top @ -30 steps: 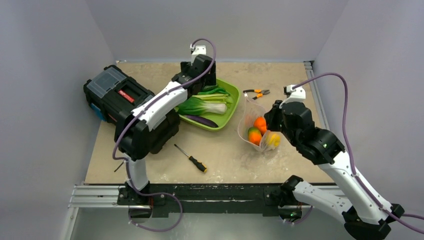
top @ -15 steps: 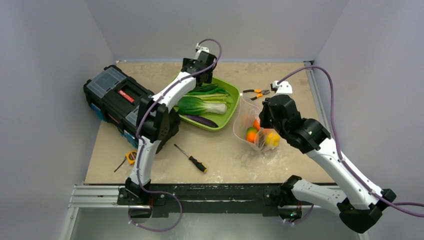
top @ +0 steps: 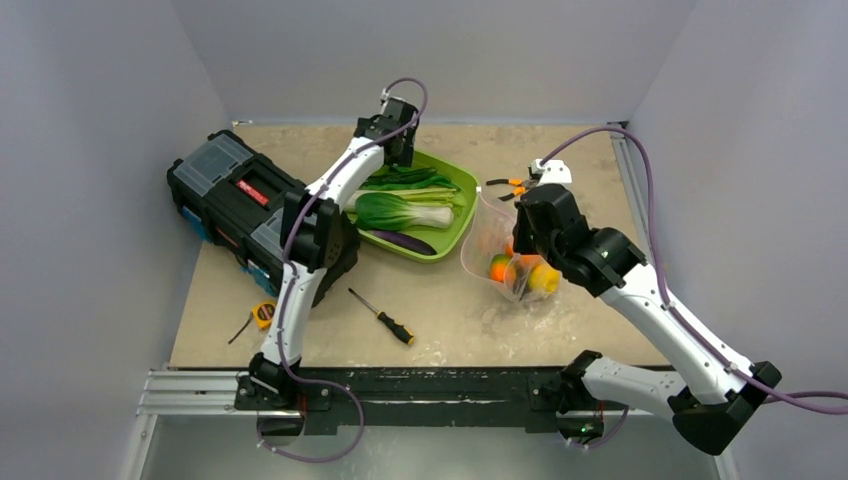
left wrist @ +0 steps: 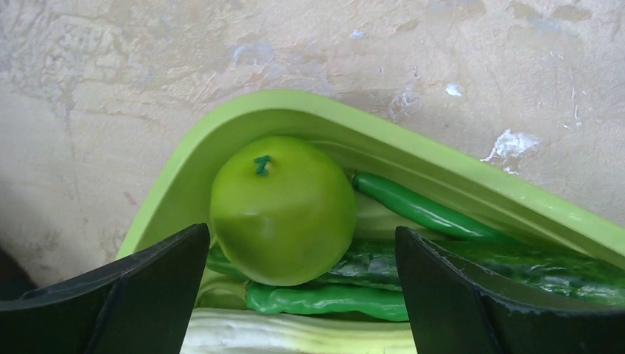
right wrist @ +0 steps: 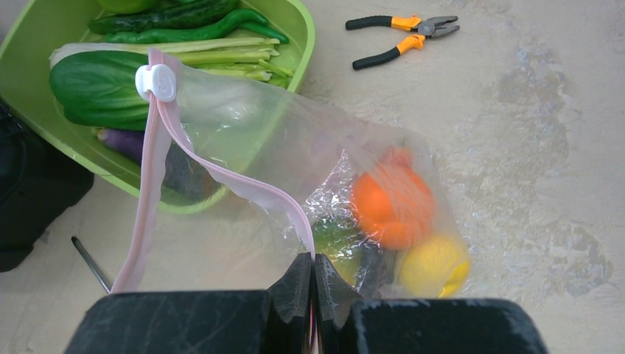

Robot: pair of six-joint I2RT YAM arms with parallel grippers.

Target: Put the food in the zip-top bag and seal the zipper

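Note:
My left gripper (left wrist: pixel 301 291) hangs open over the far corner of the lime-green tray (left wrist: pixel 295 103). A green round fruit (left wrist: pixel 284 210) lies between its fingertips and just ahead of them, on top of green pods (left wrist: pixel 324 301). Bok choy (top: pixel 405 212) and a purple eggplant (top: pixel 403 241) also lie in the tray. My right gripper (right wrist: pixel 313 269) is shut on the pink zipper (right wrist: pixel 158 169) of the zip-top bag (right wrist: pixel 295 147). It holds the mouth up and open beside the tray. Inside the bag are an orange (right wrist: pixel 390 203), a yellow lemon (right wrist: pixel 435 265) and a green fruit (right wrist: pixel 335 243).
A black toolbox (top: pixel 255 215) stands left of the tray, under the left arm. A screwdriver (top: pixel 383 317) and a tape measure (top: pixel 263 312) lie toward the near edge. Orange-handled pliers (right wrist: pixel 402 33) rest beyond the bag. The zipper's white slider (right wrist: pixel 156 81) sits at its far end.
The left arm has stretched out to the tray's far corner. The right gripper has carried the bag's mouth left, closer to the tray.

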